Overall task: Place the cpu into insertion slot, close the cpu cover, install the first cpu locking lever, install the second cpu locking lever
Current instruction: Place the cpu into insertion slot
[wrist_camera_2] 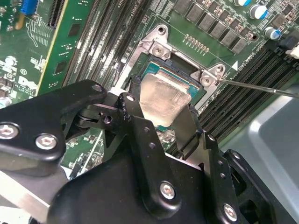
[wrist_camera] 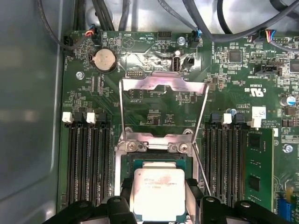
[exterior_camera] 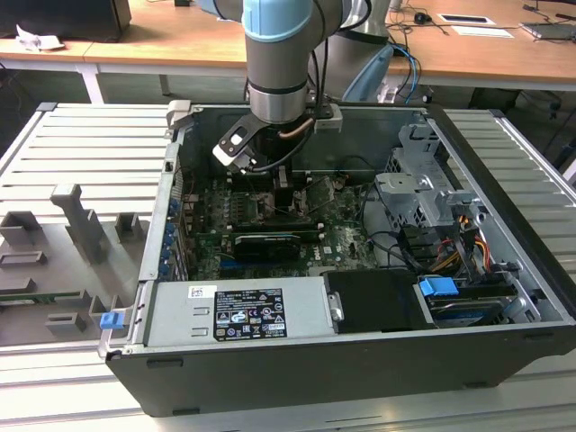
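The tool (wrist_camera: 160, 198) is pinched in narrow. Its black fingers (wrist_camera: 192, 193) grip the cpu (wrist_camera: 159, 186) by two opposite edges, and the silvery face shows between them in both wrist views. The chip hangs right over the insertion slot (wrist_camera: 159, 157). I can't tell whether it already rests on the contacts or floats just above.

The cpu cover (wrist_camera: 163, 81) stands swung up on its hinge, with its window open. A thin locking lever (wrist_camera: 201, 170) slants free beside the socket.

All this sits inside the open computer case (exterior_camera: 270, 378) on the slatted table (exterior_camera: 513, 144). In the exterior view, the power supply (exterior_camera: 238, 310) is at the case's six o'clock and the drive cage (exterior_camera: 423, 189) at three. There the arm drops in from twelve, and the tool (exterior_camera: 281, 193) blocks the socket. The chip's near edge is cut off behind the tool's body.
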`<state>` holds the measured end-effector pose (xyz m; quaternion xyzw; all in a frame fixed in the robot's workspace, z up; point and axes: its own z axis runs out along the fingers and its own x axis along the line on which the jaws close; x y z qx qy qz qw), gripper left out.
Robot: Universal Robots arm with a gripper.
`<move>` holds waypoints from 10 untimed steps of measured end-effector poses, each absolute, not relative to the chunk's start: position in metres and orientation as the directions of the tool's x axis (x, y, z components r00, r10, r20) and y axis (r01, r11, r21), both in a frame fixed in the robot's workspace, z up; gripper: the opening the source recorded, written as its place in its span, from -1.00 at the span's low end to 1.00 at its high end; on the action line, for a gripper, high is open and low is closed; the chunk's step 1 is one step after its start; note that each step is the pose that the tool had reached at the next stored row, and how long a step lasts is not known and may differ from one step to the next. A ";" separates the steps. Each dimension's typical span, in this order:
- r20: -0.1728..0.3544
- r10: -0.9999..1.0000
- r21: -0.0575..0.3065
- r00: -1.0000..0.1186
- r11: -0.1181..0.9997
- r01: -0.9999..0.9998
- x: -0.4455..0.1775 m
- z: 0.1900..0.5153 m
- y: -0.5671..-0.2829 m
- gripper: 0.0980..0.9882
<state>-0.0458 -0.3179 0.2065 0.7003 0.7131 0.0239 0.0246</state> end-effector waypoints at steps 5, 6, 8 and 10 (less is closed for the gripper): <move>-0.002 1.000 0.069 -0.017 0.017 0.997 -0.046 0.203 -0.317 -0.04; -0.002 1.000 0.069 -0.017 0.017 0.998 -0.045 0.202 -0.317 -0.04; -0.002 1.000 0.068 -0.016 0.016 0.998 -0.045 0.201 -0.317 -0.04; -0.002 1.000 0.068 -0.016 0.016 0.998 -0.045 0.201 -0.317 -0.04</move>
